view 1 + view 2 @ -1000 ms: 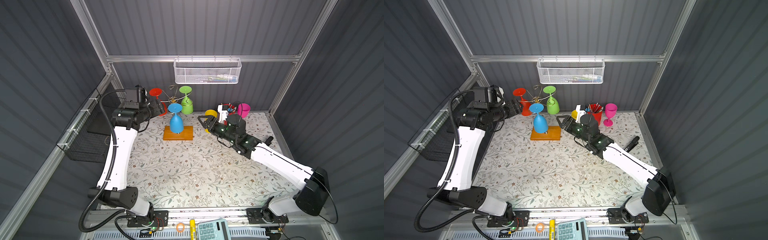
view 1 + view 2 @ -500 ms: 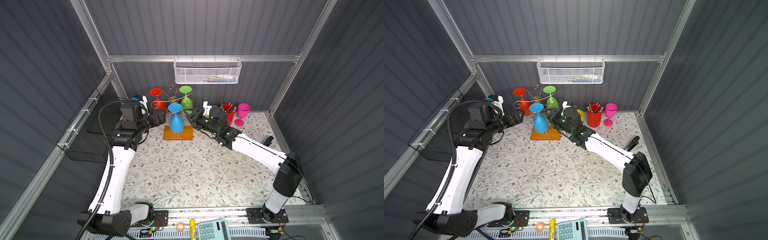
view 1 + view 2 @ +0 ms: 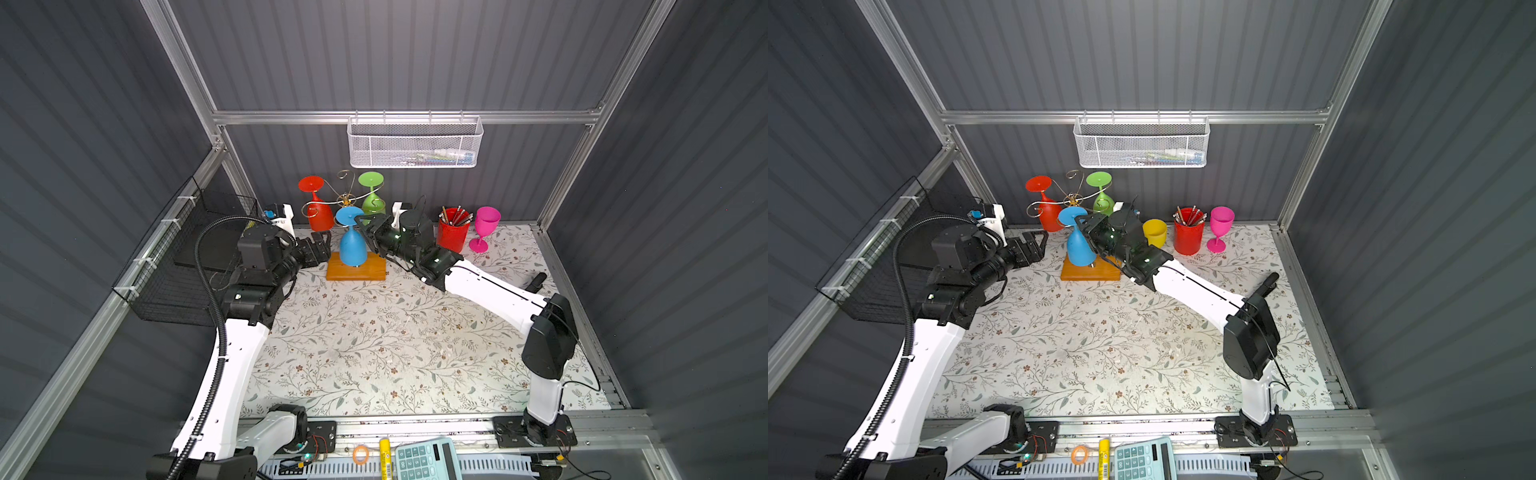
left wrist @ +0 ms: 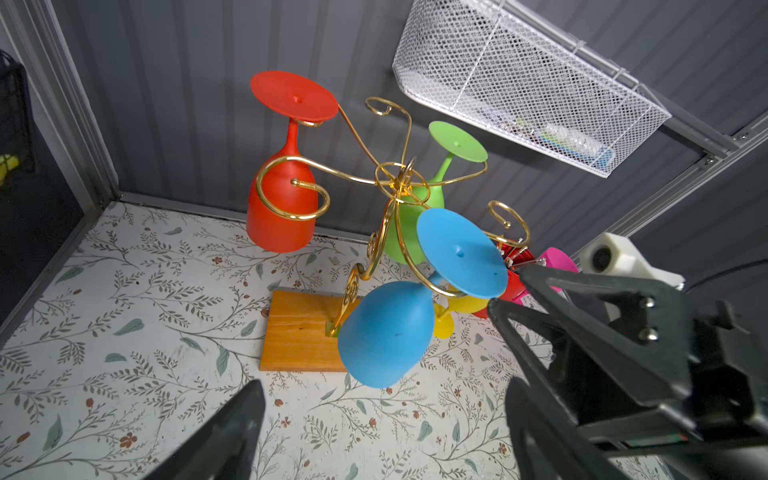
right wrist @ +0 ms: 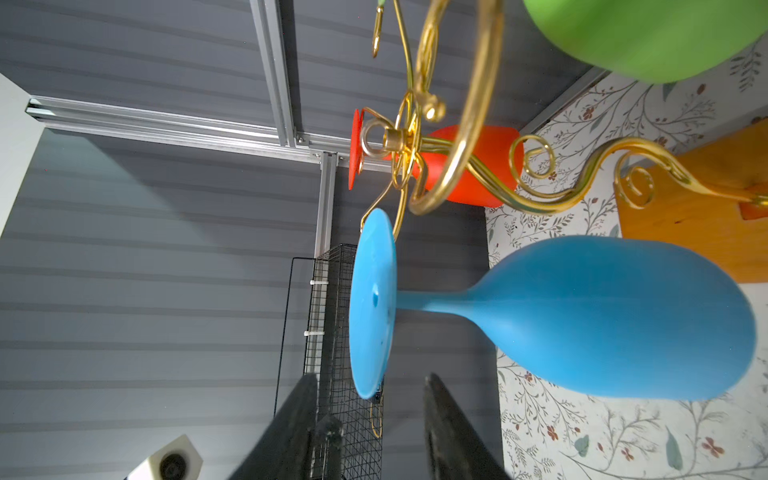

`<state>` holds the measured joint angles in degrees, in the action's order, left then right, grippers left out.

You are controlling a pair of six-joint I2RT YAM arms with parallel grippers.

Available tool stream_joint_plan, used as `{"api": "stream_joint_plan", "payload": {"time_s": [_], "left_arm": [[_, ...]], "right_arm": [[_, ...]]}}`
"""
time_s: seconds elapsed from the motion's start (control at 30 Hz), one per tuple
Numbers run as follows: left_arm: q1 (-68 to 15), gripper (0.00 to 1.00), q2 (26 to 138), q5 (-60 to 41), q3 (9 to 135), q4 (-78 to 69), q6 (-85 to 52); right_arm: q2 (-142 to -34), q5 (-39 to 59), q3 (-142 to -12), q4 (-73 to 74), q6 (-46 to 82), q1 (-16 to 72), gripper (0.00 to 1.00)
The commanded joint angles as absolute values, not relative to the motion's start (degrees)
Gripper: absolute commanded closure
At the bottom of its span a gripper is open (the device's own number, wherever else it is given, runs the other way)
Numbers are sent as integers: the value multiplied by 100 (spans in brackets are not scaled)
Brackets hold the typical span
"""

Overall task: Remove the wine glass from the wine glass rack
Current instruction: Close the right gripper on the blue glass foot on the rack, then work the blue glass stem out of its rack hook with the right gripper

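Blue wine glass (image 4: 386,332) hanging inverted on gold wire rack (image 4: 397,183), orange-brown wooden base (image 4: 299,332)

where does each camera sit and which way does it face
Both top views: high over the front edge, looking down and back at the table; left arm and right arm show, left gripper and right gripper flanking the wine glass rack.
Left wrist: on the left arm, facing the rack; its own open fingers show.
Right wrist: on the right arm, rolled sideways, facing the blue glass; its fingers straddle the foot's edge.
Shared: both wrist views show the rack, blue glass and red glass.
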<state>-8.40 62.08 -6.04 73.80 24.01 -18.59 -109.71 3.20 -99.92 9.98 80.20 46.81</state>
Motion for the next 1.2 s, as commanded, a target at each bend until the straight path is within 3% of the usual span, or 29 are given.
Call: {"api": "stream_joint_plan", "payload": {"time_s": [0.0, 0.87, 1.17], "left_arm": [[-826, 10, 6099, -584, 7325, 2202, -1705], [-825, 10, 6016, -712, 7168, 2092, -1733], [-826, 10, 6014, -712, 7146, 2082, -1714]], "right_arm": [[-11068, 137, -10238, 932, 8068, 4711, 59], [-11398, -64, -10670, 1021, 8187, 4632, 95], [-11330, -90, -10778, 1037, 8082, 4646, 98]]}}
